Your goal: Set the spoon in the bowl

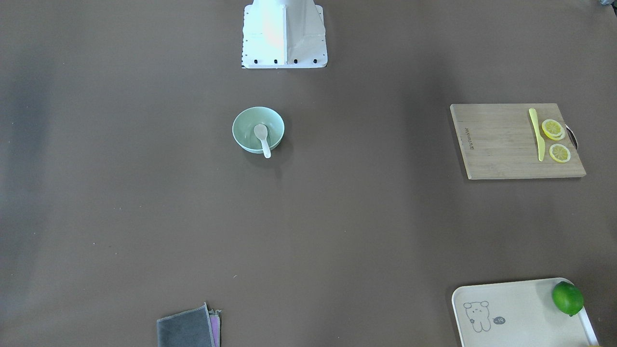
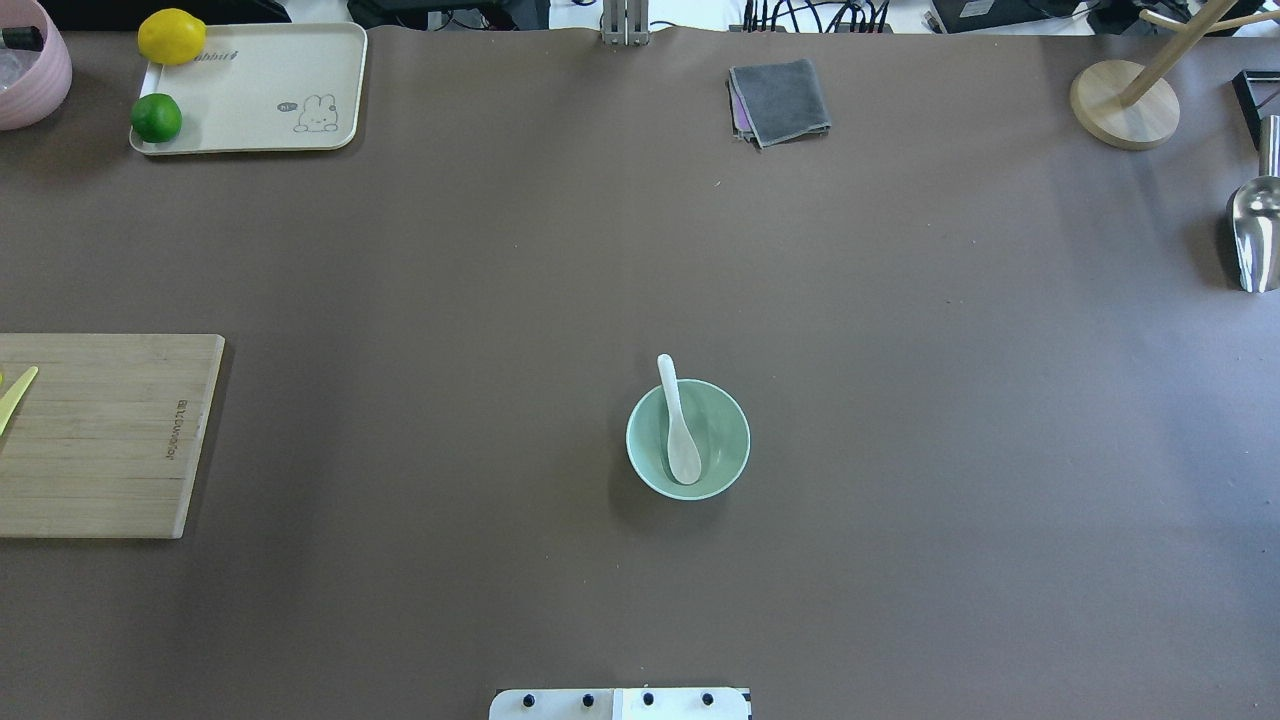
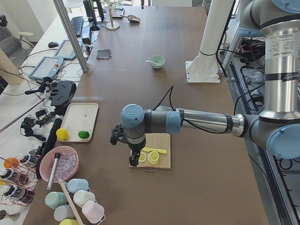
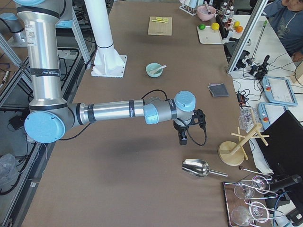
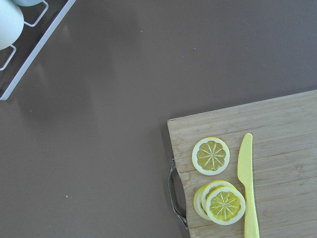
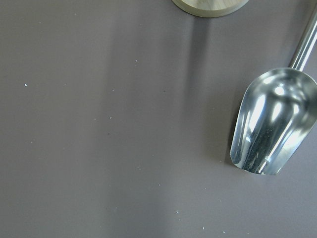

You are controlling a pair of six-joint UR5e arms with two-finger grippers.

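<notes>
Seen from overhead, a brown tabletop [image 2: 900, 400] with a pale mint-green bowl [image 2: 735, 440] near its middle. The white spoon [image 2: 680, 430] lies inside the bowl: its oval scoop rests on the bottom, and its short handle leans on the rim at about 12 o'clock, the tip poking out past the edge. Nothing is gripping the spoon. From the bowl, a wooden cutting board [image 2: 110, 440] lies at 9 o'clock, carrying lemon slices [image 1: 553, 129] and a yellow knife [image 1: 536, 135]. A cream tray [image 2: 260, 90] with a lime [image 2: 156, 118] and a lemon [image 2: 171, 36] sits at 10 o'clock, a folded grey cloth [image 2: 780, 100] at 1 o'clock, and a metal scoop [image 2: 1255, 235] at 2 o'clock. Both arms are well apart from the bowl. The left pincer [image 3: 135, 160] hangs by the cutting board's edge near the lemon slices, and the right pincer [image 4: 183, 138] hangs over bare tabletop near the metal scoop. Each appears only in a side view, so I cannot tell whether either is released or clenched.
</notes>
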